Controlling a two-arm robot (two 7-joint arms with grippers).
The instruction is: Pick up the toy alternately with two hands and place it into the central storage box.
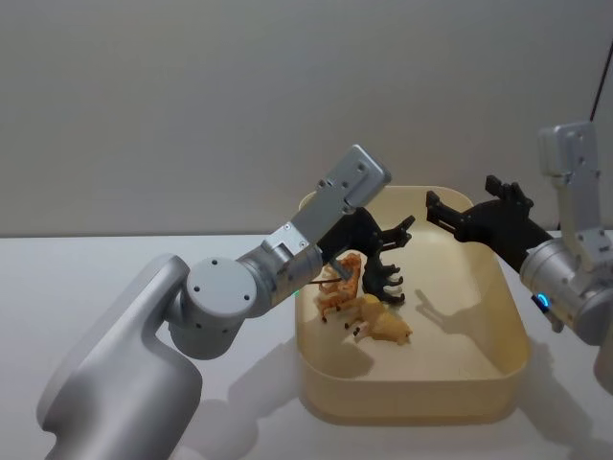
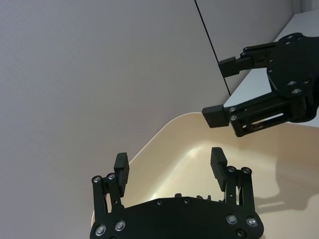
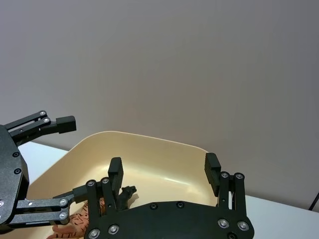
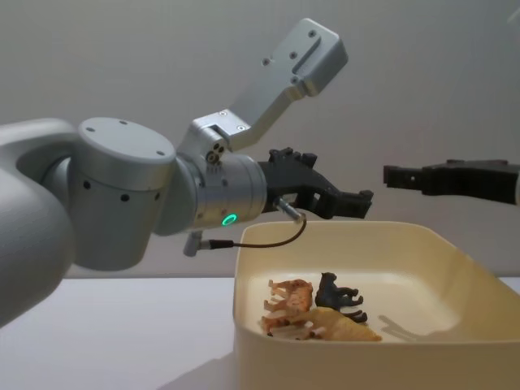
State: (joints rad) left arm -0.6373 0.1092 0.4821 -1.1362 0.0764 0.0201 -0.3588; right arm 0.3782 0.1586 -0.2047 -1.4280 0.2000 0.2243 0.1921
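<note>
Both black angular grippers, left (image 1: pixel 404 227) and right (image 1: pixel 433 206), hover wide-jawed and empty over the cream-yellow plastic tub (image 1: pixel 498 383), where small rigid plastic toy animals (image 1: pixel 369 307) look light, best pinched across the torso.

Left hand (image 1: pixel 410 228) and right hand (image 1: pixel 433 207) hover raised, tips facing closely, fingers spread, both empty.

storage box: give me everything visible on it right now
The storage box is a large cream-yellow tub, plastic by its look, rectangular with rounded corners and smooth plain walls. It sits upright on the white table, open-topped. Three toy animals lie on its floor toward the robot's left: an orange striped one, a black one and a yellow one. Both grippers hover above it, open, touching nothing.
</note>
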